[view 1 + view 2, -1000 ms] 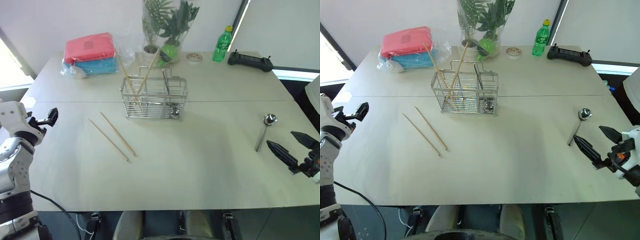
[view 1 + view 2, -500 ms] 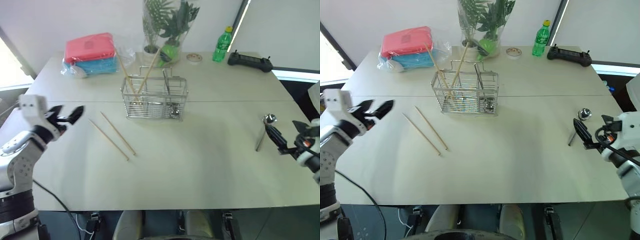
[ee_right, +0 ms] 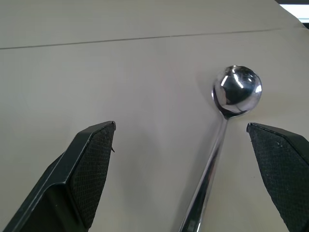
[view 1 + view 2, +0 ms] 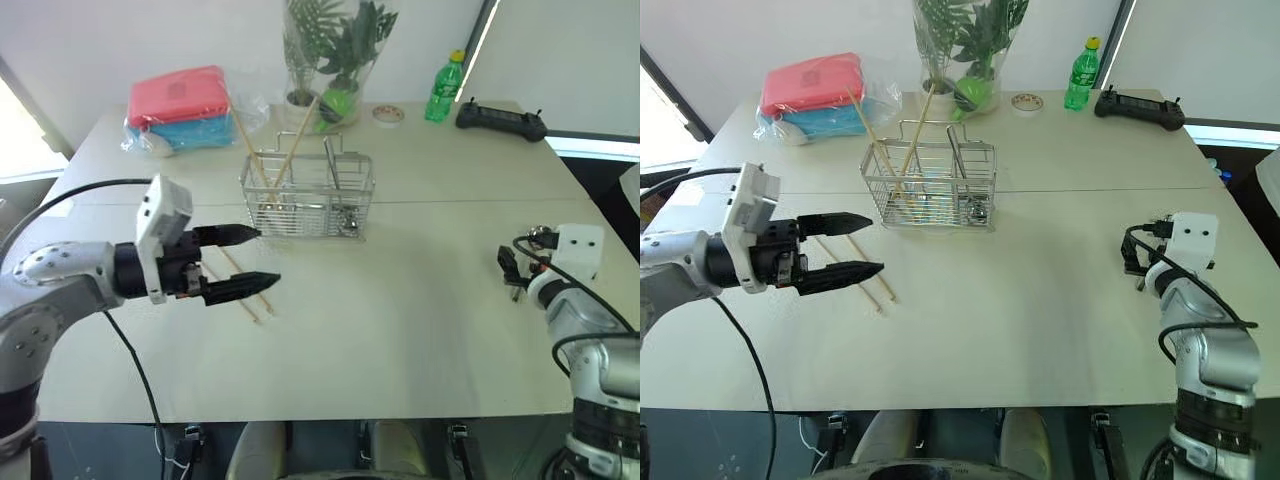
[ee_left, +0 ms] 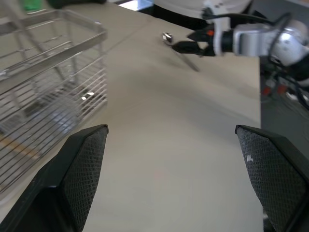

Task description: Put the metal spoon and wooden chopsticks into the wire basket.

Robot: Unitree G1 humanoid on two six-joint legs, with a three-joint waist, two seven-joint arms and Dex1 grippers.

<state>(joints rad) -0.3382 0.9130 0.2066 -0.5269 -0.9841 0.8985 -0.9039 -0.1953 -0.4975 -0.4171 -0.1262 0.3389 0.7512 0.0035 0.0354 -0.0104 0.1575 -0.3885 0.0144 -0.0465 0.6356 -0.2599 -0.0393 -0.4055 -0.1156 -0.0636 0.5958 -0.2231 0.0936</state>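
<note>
The left gripper (image 4: 248, 258) hovers with fingers spread wide and empty above the wooden chopsticks (image 4: 232, 274), which lie loose on the table (image 4: 400, 330) in front of the wire basket (image 4: 308, 196). Two more sticks lean inside the basket. At the table's right edge the right gripper (image 3: 193, 186), fingers released, straddles the handle of the metal spoon (image 3: 227, 121), which lies flat on the tabletop with its round bowl pointing away from the gripper, well apart from the basket
</note>
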